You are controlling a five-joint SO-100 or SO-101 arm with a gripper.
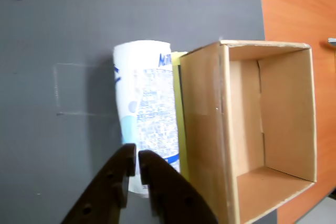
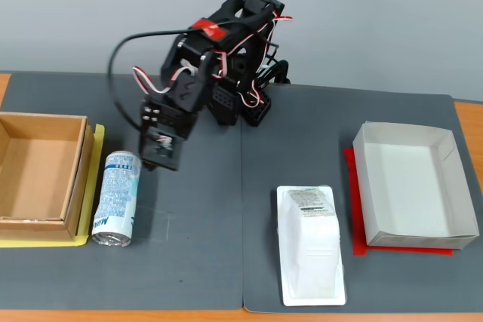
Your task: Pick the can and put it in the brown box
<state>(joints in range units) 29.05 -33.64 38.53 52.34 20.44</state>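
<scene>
Pressed-together gripper (image 1: 134, 157) fingers hover at the wrist view's lower edge over the lying can (image 1: 147, 124), beside the brown box (image 1: 207, 129), seemingly lining up a grasp.

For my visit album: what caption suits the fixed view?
Robot gripper hovering above a can lying on its side beside an empty brown box.

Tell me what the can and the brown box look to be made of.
The can: likely thin metal, glossy white-and-blue printed body, silver end rim facing the fixed view. The brown box: corrugated cardboard, matte brown, with raw cut edges along its walls.
</scene>
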